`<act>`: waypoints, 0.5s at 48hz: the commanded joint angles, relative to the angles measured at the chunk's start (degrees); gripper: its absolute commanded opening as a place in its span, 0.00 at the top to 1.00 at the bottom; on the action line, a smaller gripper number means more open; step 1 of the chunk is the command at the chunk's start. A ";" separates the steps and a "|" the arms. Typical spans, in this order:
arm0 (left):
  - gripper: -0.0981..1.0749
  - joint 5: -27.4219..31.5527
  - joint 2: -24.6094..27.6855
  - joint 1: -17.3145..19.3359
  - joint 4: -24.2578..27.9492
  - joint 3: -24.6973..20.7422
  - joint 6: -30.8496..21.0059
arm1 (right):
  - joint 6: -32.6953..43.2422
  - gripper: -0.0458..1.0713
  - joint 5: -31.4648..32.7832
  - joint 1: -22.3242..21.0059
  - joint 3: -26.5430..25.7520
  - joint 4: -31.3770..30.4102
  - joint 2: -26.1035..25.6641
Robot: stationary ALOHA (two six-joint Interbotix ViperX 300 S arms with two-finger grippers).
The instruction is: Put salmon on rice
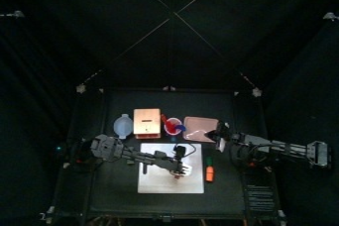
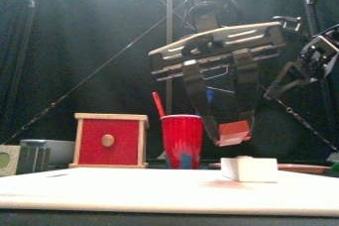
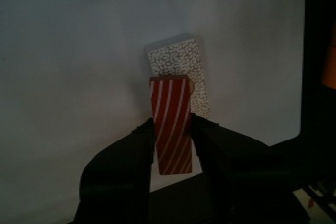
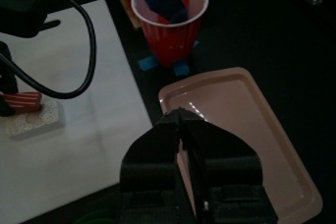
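Left gripper (image 3: 171, 159) jaws clamped on small reddish-orange striped salmon slice (image 3: 171, 120), hanging just above whitish speckled rice block (image 3: 178, 59) on big white board (image 3: 79, 61). Right gripper (image 4: 184, 140) jaws closed, empty, over pinkish tray (image 4: 250, 120), beside red cup (image 4: 171, 17).

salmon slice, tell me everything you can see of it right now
The salmon is a small reddish-orange oblong slice with pale stripes, looking stiff and matte. It is pinched between the left gripper jaws, hanging lengthwise just over the rice, a whitish grainy lump on the white board. In the front view it dangles tilted above the rice; its tip does not touch the rice yet.
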 commanded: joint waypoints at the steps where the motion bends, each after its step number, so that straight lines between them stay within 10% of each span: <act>1: 0.34 -0.09 -0.79 0.53 1.05 -2.29 -0.53 | 0.00 0.94 -0.18 -0.35 -0.53 0.09 0.26; 24: 0.34 -1.23 0.44 0.70 4.39 -2.64 -5.98 | -0.09 0.94 -0.18 -1.58 -1.23 -0.18 0.26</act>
